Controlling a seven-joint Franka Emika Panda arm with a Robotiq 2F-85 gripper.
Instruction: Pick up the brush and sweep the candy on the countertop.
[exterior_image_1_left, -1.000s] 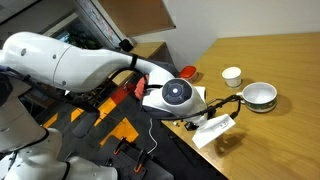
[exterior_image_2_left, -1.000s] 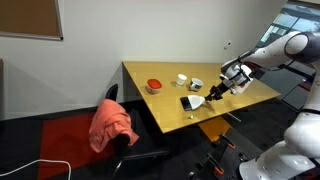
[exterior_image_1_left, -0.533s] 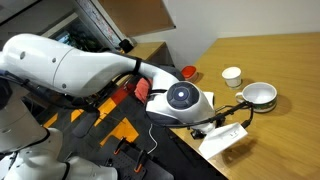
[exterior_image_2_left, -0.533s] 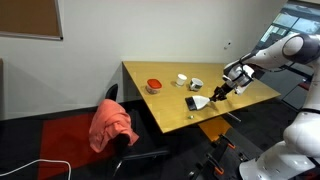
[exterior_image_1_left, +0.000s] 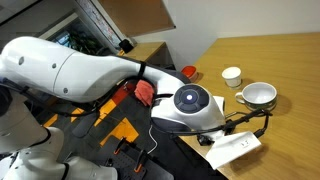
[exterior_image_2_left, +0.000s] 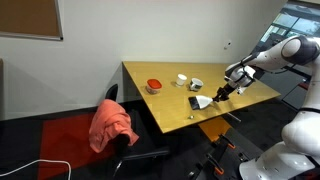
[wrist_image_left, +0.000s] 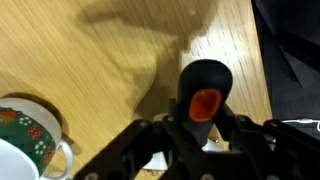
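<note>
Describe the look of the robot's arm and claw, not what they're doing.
The arm is glossy white, built of bulky rounded shells, with a round grey joint cap ringed in dark near the wrist. The claw is black all over, with slim linked fingers seen close up in the wrist view. No markings are legible.

1. i work in what looks like an office or meeting room used as a robot lab.
2. a corkboard (exterior_image_2_left: 30, 18) hangs on a plain white wall, and the floor is grey carpet.
3. the countertop (exterior_image_2_left: 160, 75) is a large tan wooden table, with an office chair (exterior_image_2_left: 128, 152) beside it and an orange garment (exterior_image_2_left: 112, 125) draped over the chair.
4. a white cable (exterior_image_2_left: 20, 168) lies on the floor by a red mat (exterior_image_2_left: 50, 135).
5. a white cup (exterior_image_1_left: 232, 75), a red container (exterior_image_1_left: 259, 95) and a patterned mug (wrist_image_left: 25, 140) stand on the table.
6. black and yellow gear (exterior_image_1_left: 125, 128) clutters the floor under my arm.
</note>
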